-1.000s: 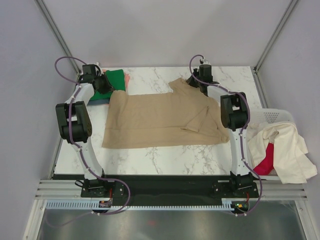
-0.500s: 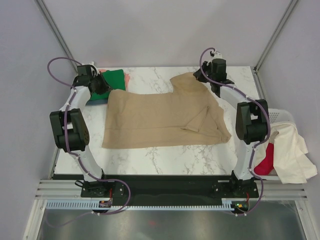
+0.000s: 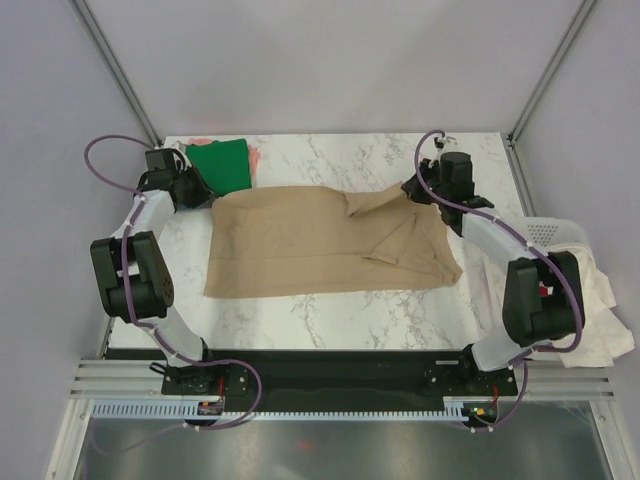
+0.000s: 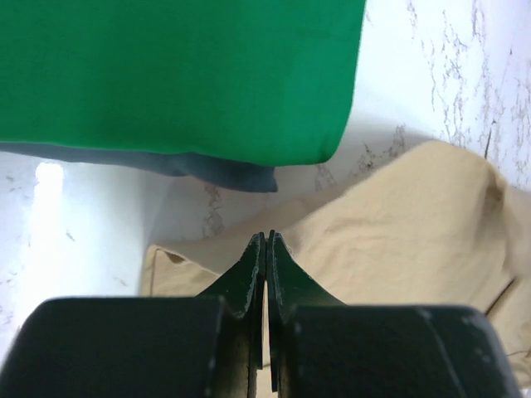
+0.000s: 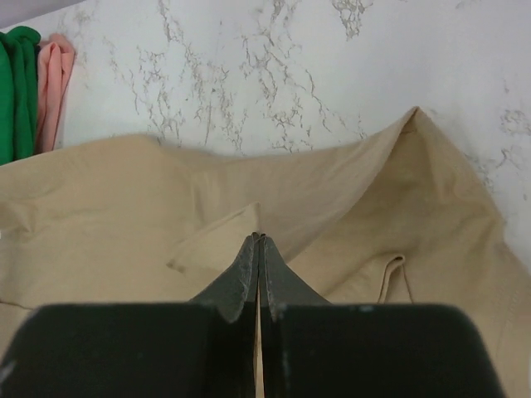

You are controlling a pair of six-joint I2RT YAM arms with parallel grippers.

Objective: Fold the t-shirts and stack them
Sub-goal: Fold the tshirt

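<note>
The large tan t-shirt [image 3: 300, 240] lies spread across the middle of the table, its far right part folded down on itself. My left gripper [image 3: 203, 188] is shut on its far left edge, seen close in the left wrist view [image 4: 267, 236] over the tan cloth [image 4: 398, 224]. My right gripper [image 3: 412, 190] is shut on the far right fold, seen in the right wrist view [image 5: 259, 236] with tan cloth [image 5: 108, 215] bunched around it. A folded green t-shirt [image 3: 220, 165] lies on a dark blue-grey one [image 4: 224, 170] at the far left.
A salmon-pink t-shirt [image 3: 254, 158] lies just right of the green one. The white mesh basket [image 3: 545, 230] stands off the table's right edge, with a cream t-shirt [image 3: 590, 320] draped over it. Metal frame posts rise at both far corners.
Both grippers have moved toward the near side. The right one has pulled the tan shirt's far right part down over itself. The left one has shifted only slightly and is still beside the green shirt, at the tan corner.
</note>
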